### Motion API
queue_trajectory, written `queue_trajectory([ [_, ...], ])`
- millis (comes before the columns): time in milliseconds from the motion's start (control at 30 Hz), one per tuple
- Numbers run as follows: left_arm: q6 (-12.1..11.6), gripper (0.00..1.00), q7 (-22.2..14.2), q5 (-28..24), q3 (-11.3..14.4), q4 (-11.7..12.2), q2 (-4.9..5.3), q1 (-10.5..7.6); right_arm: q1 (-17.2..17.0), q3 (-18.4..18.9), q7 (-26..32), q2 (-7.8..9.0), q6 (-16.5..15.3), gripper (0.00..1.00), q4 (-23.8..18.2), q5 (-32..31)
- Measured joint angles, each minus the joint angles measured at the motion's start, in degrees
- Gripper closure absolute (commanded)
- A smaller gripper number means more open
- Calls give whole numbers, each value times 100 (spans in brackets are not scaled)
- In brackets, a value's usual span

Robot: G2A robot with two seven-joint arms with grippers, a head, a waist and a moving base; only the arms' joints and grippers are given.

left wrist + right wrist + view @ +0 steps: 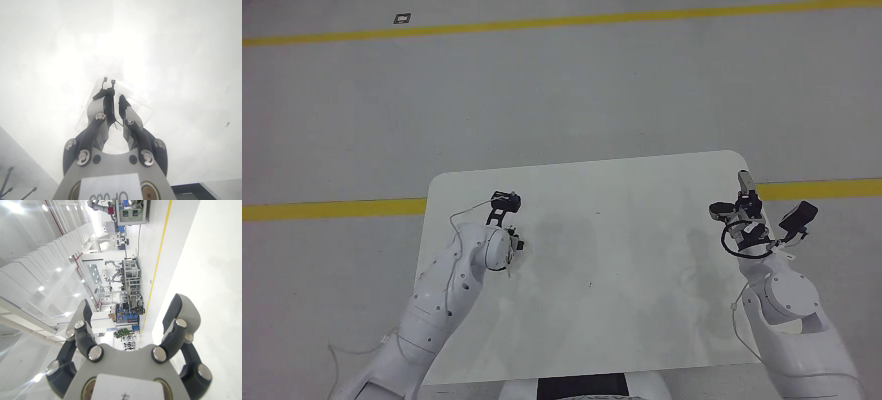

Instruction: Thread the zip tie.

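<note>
Industrial robotics hall, factory-floor type. Pale glossy floor [662, 90] marked with yellow floor lines: one [542, 23] beyond the white work table [642, 330] at 12 o'clock, another [322, 209] running out from it at 9 and 3 o'clock. Aluminium-frame machine cells [132, 275] stand in a row with wiring and cabinets; another robot arm [113, 266] works among them. High stepped ceiling with round lights [40, 288], red pipes [56, 222], blue crates [126, 317], a potted plant [122, 332].

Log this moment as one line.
left gripper: above clear sheet on table, zip tie at its tip, grip unclear | right gripper: open, empty, by table's right edge | threading: no closed loop seen
</note>
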Motion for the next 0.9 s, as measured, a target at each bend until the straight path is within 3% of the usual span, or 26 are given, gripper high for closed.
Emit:
queue_trajectory([
  [167,47,91,2,1,45,86,-9,-58,0,0,0,0,0,0,0,0],
  [300,81,100,17,-5,67,125,-12,-83,0,0,0,0,0,0,0,0],
  [500,159,100,44,24,72,58,-5,-51,0,0,0,0,0,0,0,0],
  [600,204,100,14,100,26,-161,21,56,0,0,0,0,0,0,0,0],
  [900,268,100,-175,481,-273,-1187,157,629,0,0,0,0,0,0,0,0],
])
